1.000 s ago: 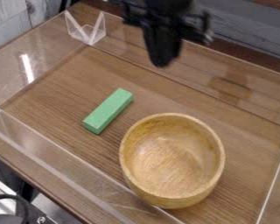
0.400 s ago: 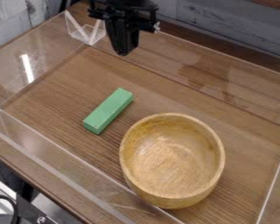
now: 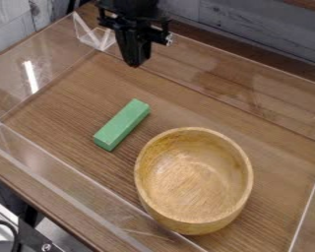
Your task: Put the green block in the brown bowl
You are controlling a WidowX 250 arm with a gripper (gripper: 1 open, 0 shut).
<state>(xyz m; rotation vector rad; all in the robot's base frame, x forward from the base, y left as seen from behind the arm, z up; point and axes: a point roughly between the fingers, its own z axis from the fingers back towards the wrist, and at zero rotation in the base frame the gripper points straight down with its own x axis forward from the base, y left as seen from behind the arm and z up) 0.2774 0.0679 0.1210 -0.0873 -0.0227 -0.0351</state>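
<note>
Nothing is done yet: the green block (image 3: 122, 124) lies untouched on the bench (image 3: 213, 94), left of the empty brown bowl (image 3: 193, 180). The pincer (image 3: 135, 57) is held closed and empty, far behind the block, so grasping, carrying and dropping are all left.

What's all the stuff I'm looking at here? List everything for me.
green block: one, bright green, lying flat on the table, left of the bowl, apart from it
brown bowl: one, light brown wood, empty, front right
table: one, brown wood grain
clear walls: transparent, around the table
gripper: one, black, pointing down, shut and empty, at the back, beyond the block
</note>
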